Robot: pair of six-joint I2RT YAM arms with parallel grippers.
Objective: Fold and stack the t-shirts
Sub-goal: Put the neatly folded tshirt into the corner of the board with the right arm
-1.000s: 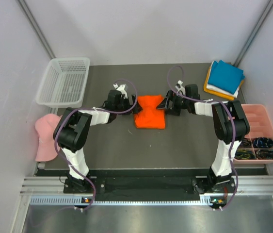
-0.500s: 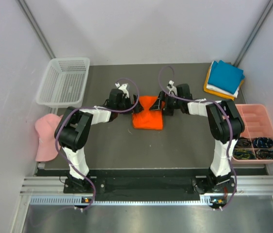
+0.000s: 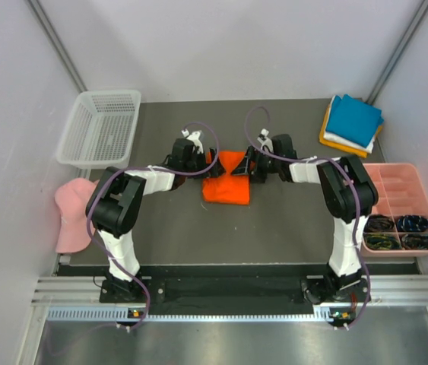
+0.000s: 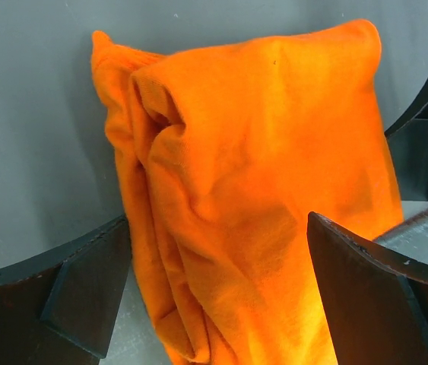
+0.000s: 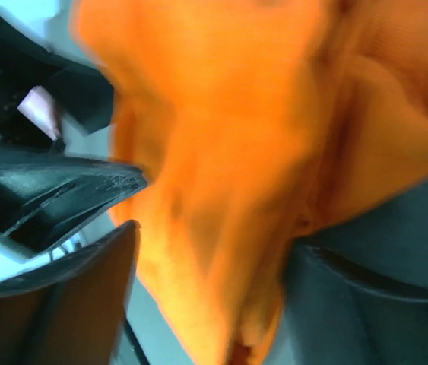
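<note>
The left gripper [image 4: 217,228] stands with its jaws wide apart, one finger on each side of the bright orange t-shirt [image 3: 226,188], which lies bunched and partly folded between them without being pinched. The right gripper [image 5: 210,236] faces it from the other side of the same shirt. Its fingers are also spread, and orange cloth fills the gap between them, but the wrist view is blurred, so it cannot be told whether they press on the fabric or merely straddle it. From above, both arms reach inward over the dark table [image 3: 274,220], and the two grippers meet over the middle of the orange shirt, near the middle of the table.

In the far right corner sits a stack of folded shirts, with the teal blue t-shirt [image 3: 354,119] on top, the white t-shirt [image 3: 341,141] under it and the amber yellow t-shirt [image 3: 325,134] at the bottom. A white basket [image 3: 99,129] stands at the far left, a pale pink cap [image 3: 69,213] lies off the table's left edge, and a pink tray [image 3: 404,190] sits on the right.
</note>
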